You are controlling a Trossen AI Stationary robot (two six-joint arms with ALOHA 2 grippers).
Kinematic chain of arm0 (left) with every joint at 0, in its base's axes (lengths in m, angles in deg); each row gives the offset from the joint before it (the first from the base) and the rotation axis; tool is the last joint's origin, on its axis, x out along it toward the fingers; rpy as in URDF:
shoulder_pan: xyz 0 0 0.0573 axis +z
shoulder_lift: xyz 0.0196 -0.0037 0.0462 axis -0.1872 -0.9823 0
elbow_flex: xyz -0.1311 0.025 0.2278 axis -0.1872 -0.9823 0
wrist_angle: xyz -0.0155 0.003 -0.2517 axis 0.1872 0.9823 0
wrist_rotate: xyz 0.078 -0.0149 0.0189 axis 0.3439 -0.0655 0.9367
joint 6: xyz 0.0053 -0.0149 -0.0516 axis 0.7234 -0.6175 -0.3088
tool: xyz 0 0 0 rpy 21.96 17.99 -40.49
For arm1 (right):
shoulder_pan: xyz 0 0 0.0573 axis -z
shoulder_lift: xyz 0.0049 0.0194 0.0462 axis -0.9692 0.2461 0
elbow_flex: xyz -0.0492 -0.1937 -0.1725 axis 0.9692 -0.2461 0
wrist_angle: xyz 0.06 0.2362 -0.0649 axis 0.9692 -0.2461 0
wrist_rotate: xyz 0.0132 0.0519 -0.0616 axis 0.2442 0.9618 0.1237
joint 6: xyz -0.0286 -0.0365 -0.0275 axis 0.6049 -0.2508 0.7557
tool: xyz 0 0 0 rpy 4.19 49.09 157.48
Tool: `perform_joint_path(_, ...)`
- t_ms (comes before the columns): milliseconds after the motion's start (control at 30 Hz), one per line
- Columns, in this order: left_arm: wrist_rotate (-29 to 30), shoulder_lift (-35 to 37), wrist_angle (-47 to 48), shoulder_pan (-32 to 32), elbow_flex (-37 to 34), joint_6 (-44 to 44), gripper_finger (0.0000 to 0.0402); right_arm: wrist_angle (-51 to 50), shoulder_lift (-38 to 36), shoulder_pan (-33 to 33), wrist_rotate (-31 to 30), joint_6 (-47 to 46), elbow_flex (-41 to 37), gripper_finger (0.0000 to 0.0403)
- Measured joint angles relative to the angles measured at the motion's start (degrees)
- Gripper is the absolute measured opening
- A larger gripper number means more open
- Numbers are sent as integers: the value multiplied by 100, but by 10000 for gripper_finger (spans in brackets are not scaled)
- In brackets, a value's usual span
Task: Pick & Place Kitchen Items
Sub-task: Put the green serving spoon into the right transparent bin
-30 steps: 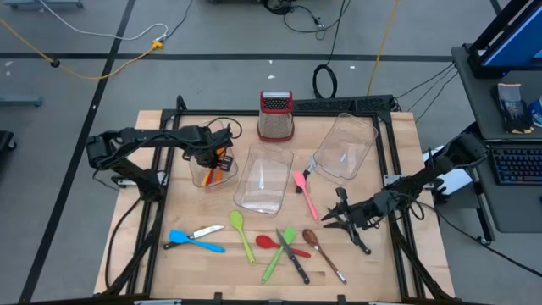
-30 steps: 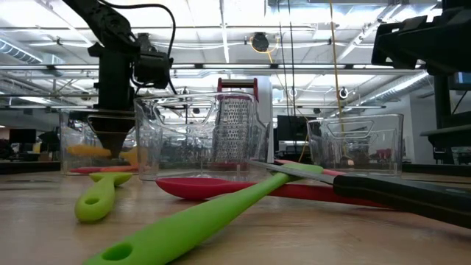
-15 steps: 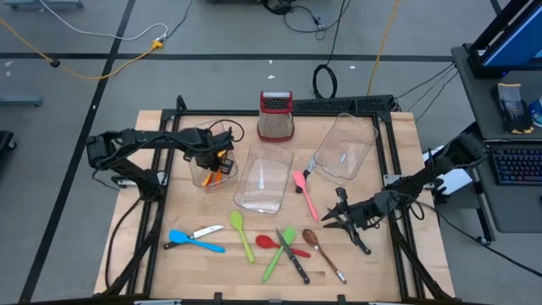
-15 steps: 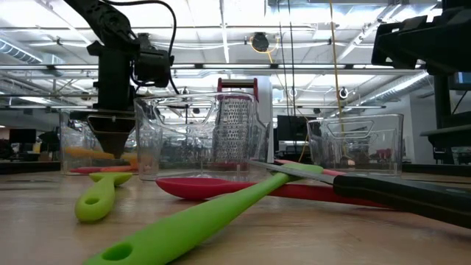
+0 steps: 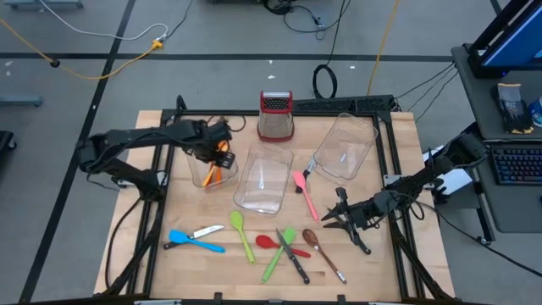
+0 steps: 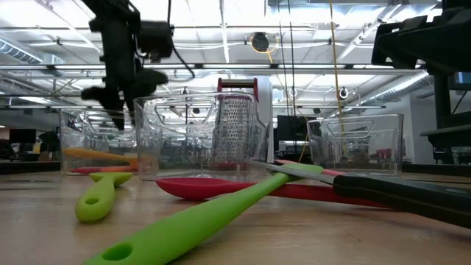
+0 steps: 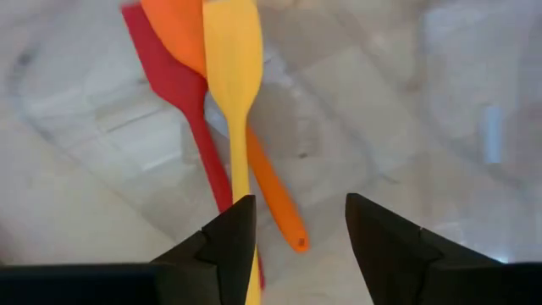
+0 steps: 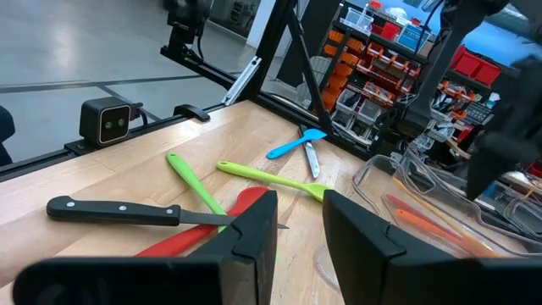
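**Left gripper open above the filled bin; loose utensils along the near table edge**

The left gripper (image 5: pixel 218 146) hangs above the clear bin at the table's left (image 5: pixel 206 174), fingers (image 7: pixel 227 241) parted with nothing between them. Directly beneath, inside that bin, lie a yellow spatula (image 7: pixel 231 80), an orange spatula (image 7: pixel 271 195) and a red spatula (image 7: pixel 182 93), overlapping one another at the blades. In the low view this gripper sits clear of the bin's rim.

The right gripper (image 5: pixel 340 219) is held well above the table's right side, near the right rail. Its fingers (image 8: pixel 252 229) show a narrow gap and hold nothing.

Two further clear bins occupy the middle: a middle bin (image 5: pixel 262 178) and a tilted bin toward the right rear (image 5: pixel 345 146). The box grater (image 5: pixel 275 116) stands upright at the rear edge, between the left bin and the tilted bin. A pink spatula (image 5: pixel 304 193) lies between the middle bin and the right gripper.

Remaining utensils lie near the front edge: a blue spatula (image 5: pixel 195 242) crossing a white-bladed knife (image 5: pixel 203 231) on the left; a light green spoon (image 5: pixel 242 234); a red spoon (image 5: pixel 269 242), a green spatula (image 5: pixel 279 252) and a black-handled knife (image 5: pixel 294 257) overlapping in a cluster; a brown spoon (image 5: pixel 320 251) just beside them. Bare wooden table (image 5: pixel 148 254) lies open at the front left corner and between the left bin and the blue spatula.
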Motion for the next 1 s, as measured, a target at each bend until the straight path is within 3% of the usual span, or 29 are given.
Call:
perform_joint_path(200, 334, 645, 666, -447, 811, -399, 157, 0, 0, 0, 0, 0, 0, 89)
perform_joint_path(467, 739, 1262, 652, -2087, 1120, -1484, 116, 5, 0, 0, 0, 0, 0, 89)
perform_joint_path(767, 1374, 1041, 613, -4295, 1086, -3391, 93, 28, 0, 0, 0, 4, 0, 89)
perform_joint_path(1000, 2155, 556, 543, -5456, 1086, -3979, 93, 43, -2, 0, 0, 74, 0, 89)
